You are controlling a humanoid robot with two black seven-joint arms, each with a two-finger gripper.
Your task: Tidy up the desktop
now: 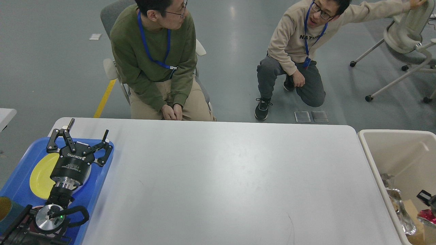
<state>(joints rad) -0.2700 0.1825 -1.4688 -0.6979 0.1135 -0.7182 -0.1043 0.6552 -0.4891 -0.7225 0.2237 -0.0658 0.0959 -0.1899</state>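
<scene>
Plainly the white counter (224,177), filling mid-view, looks rigid, smooth and too heavy to lift, offering only its rounded edges for hold, while the left pincer (79,143) hangs wide open, empty, above the blue tray (98,183).

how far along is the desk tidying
Looks nearly done: nothing loose shows on the desktop. A yellow plate lies in the blue tray, foil scraps in the beige bin. The left gripper hangs open, holding nothing.
</scene>
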